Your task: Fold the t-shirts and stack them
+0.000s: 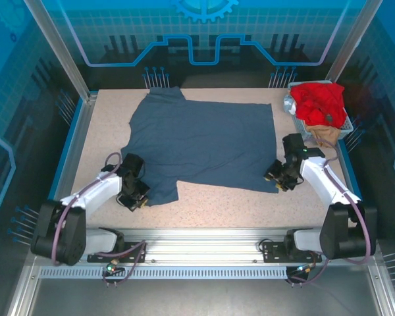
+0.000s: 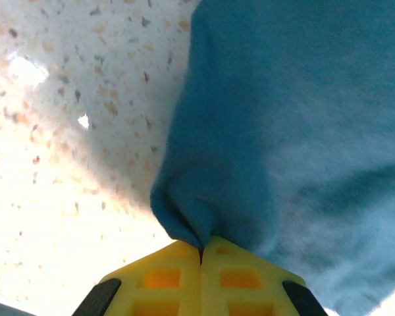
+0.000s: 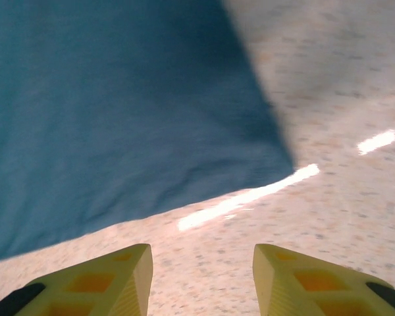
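Observation:
A large dark slate-blue t-shirt (image 1: 197,141) lies spread flat over the middle of the table. My left gripper (image 1: 137,199) is shut on this shirt's near-left corner (image 2: 204,197), with the cloth bunched into a pinch between the yellow fingertips (image 2: 164,270). My right gripper (image 1: 277,182) stands open just off the shirt's near-right corner (image 3: 270,158), its yellow fingers (image 3: 128,276) over bare tabletop with nothing between them. A bright red t-shirt (image 1: 318,100) is piled in the basket at the back right, with a tan t-shirt (image 1: 324,135) hanging beneath it.
The small light blue plastic basket (image 1: 348,124) stands at the table's back right corner, close behind the right arm. Blue rails edge the table (image 1: 217,204) on both sides. Speckled tabletop lies bare along the near edge in front of the shirt.

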Tool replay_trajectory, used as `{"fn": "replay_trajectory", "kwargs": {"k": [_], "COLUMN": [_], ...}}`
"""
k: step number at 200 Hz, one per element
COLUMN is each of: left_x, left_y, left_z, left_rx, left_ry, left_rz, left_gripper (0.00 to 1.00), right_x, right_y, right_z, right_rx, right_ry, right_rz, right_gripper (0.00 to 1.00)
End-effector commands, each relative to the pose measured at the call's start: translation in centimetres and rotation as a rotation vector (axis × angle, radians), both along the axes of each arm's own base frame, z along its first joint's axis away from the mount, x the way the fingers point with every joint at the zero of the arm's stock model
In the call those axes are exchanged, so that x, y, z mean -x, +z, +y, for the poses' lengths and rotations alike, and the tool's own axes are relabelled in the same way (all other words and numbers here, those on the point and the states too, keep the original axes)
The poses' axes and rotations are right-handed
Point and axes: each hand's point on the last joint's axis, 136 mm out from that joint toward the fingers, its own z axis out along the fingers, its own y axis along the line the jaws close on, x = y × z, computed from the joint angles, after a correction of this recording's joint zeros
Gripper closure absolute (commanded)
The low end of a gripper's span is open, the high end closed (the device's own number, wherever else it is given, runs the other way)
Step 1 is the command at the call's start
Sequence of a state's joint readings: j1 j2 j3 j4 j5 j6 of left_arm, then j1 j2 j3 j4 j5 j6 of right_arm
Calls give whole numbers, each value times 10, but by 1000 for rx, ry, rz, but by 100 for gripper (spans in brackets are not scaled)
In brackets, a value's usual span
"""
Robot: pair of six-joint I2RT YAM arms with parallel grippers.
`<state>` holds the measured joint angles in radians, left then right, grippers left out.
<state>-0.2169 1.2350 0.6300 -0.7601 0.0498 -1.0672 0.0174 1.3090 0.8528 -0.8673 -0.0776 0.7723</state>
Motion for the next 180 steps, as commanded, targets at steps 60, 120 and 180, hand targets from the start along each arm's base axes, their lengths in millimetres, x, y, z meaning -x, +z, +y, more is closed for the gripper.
{"fn": "replay_trajectory", "kwargs": {"k": [60, 120, 180], "left_x": [48, 53, 75], "left_y": [30, 34, 47], "left_z": [-10, -14, -27], "left_rx": [20, 34, 75], "left_ry": [-18, -31, -62], "left_rz": [17, 9, 23], "left_gripper": [100, 100, 100], "right_x": [5, -9, -5], "right_y": [-47, -67, -53], "right_z": [-28, -34, -42], "right_rx": [7, 13, 64], "right_ry": [-136, -108, -104], "right_rz": [148, 173, 135], "right_gripper": [57, 70, 100]}}
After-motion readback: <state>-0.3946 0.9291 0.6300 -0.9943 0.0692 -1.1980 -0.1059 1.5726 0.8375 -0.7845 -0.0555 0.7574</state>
